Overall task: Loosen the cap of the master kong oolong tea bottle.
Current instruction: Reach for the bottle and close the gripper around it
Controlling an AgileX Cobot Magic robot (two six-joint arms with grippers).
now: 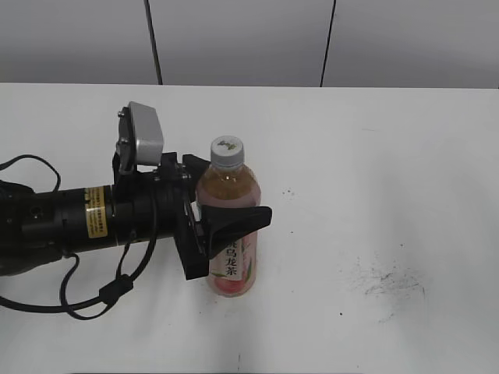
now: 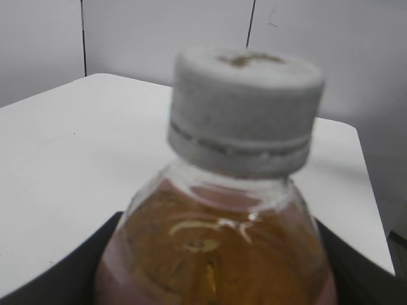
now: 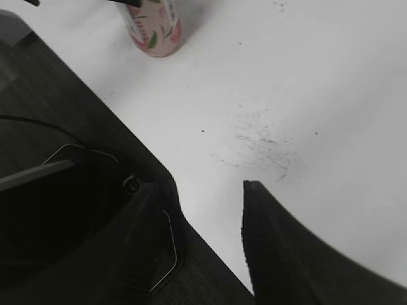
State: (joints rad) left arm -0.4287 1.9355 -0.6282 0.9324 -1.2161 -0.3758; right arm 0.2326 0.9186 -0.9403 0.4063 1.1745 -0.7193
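Master kong oolong tea bottle (image 1: 230, 226), centre-left of the exterior frame: slim clear plastic, upright, amber tea filling the shoulder, pink label with a white strip of black characters. The cap (image 1: 228, 150), white with ribbed side and small dark logo on top, sits on the neck.

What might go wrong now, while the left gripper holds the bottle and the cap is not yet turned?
1. The left gripper clamps the bottle at mid-height; a hard squeeze could push tea out once the cap loosens.
2. If the grip is weak, the bottle may spin with the cap.
3. The right gripper is far away and must approach without tipping it.
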